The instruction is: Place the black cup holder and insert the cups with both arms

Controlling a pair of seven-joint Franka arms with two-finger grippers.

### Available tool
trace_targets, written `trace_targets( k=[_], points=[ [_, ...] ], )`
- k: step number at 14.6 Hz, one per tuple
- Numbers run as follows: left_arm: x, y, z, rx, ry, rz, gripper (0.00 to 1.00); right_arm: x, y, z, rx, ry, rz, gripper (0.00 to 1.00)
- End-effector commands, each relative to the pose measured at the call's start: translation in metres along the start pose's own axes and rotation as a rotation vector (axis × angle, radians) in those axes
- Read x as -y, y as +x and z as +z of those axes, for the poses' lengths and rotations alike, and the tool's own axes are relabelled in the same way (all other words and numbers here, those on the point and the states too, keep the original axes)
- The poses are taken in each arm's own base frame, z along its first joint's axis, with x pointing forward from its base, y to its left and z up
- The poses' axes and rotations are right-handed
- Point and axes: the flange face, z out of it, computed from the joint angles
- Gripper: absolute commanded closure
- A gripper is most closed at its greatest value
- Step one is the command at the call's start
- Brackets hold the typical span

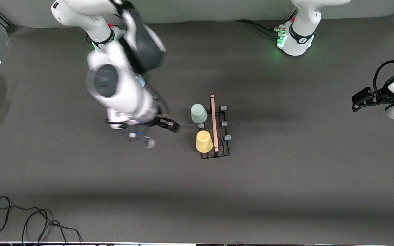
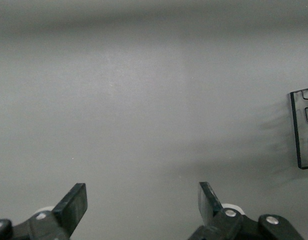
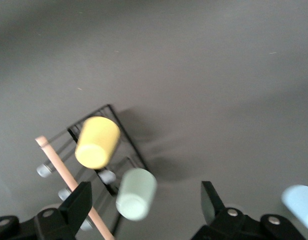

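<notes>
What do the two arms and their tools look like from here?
Both arms are white with rounded links and dark grey joint covers. The right arm has a red dot by its base. The left arm's base glows green, with black cables attached. The left tool and right tool are black, with flat black fingers.

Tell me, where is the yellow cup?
The yellow cup sits upside down on a peg of the black holder, nearer the front camera than the green cup on the same row.
</notes>
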Motion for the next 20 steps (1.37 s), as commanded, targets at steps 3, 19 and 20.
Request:
trace_targets(
  k=[3,19,20],
  points=[
    [-0.003,0.0,-0.001,0.006,0.013,-0.009,0.0,-0.121,0.021,-0.089,0.151,-0.048,-0.146,0.01],
    [-0.002,0.0,-0.003,0.003,0.014,-0.01,0.01,-0.274,0.074,-0.154,0.027,-0.179,-0.335,0.01],
    [-0.003,0.0,-0.002,0.005,0.013,-0.009,0.0,-0.269,0.073,-0.152,0.013,-0.181,-0.349,0.01]
  ],
)
